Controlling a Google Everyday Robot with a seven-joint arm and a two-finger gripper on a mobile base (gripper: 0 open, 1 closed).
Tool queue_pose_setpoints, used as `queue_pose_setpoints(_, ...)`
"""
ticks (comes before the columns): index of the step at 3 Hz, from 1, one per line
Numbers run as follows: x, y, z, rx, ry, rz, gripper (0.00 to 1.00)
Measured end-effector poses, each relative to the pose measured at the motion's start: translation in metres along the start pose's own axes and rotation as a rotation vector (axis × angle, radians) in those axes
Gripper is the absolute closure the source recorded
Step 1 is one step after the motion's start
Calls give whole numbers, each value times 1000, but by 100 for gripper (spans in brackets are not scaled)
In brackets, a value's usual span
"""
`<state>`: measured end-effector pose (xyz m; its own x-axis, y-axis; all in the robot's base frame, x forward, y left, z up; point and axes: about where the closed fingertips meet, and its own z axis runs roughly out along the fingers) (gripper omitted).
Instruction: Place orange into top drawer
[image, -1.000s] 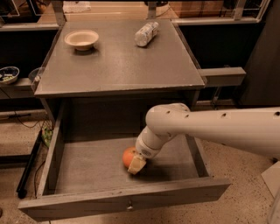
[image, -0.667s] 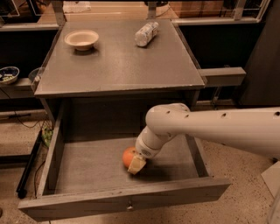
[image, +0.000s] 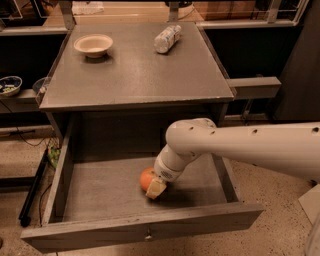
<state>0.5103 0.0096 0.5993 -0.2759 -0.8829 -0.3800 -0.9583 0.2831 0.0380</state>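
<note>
Camera view is looking down on a grey cabinet. At far left, a small patterned bowl (image: 10, 85) is sitting on a low side shelf. A round cream ceramic bowl (image: 93, 45) is standing upright near the back left corner of the flat grey wooden tabletop (image: 135, 80).

Below the tabletop, the wide shallow grey wooden top drawer (image: 95, 187) is standing pulled fully out, its flat front panel facing the camera with a small round metal knob (image: 148, 232) at the centre.

The small round smooth-skinned orange (image: 146, 177) is sitting inside the drawer, near the middle of its floor and a little toward the front. The cream two-finger gripper (image: 151, 184) is reaching down into the drawer and releasing the orange. One finger (image: 156, 188) is lying against the fruit's near right side, while the other is hidden behind it.

A clear plastic bottle (image: 167, 38) is lying on its side at the back of the tabletop, right of the cream bowl and well apart from it. The thick white robot arm (image: 250, 145) is stretching in from the right edge, over the drawer's right wall.
</note>
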Motion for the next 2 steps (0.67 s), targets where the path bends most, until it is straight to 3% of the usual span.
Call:
queue_pose_setpoints(1, 0, 0, 0, 0, 0, 0, 0)
queue_pose_setpoints(2, 0, 0, 0, 0, 0, 0, 0)
